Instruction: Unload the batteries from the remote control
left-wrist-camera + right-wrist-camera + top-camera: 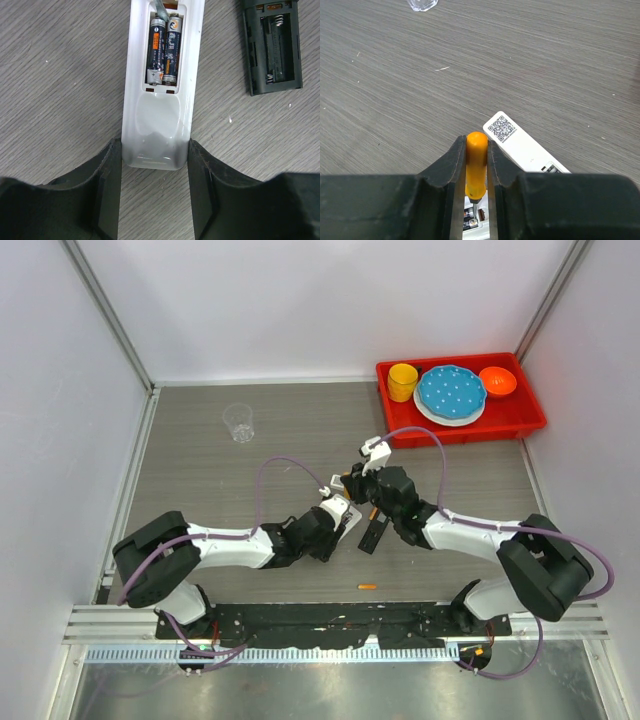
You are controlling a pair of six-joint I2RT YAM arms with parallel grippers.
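Observation:
A white remote lies back up with its compartment open. Two dark grey batteries sit side by side in it. My left gripper is shut on the remote's near end, one finger on each side. My right gripper is shut on an orange-handled tool, whose metal tip reaches into the far end of the compartment by the batteries. In the top view the two grippers meet at mid-table over the white remote. One orange battery lies loose near the front edge.
A black remote with an open, empty compartment lies just right of the white one. A red tray with a yellow cup, blue plate and orange bowl stands at the back right. A clear cup stands at the back left.

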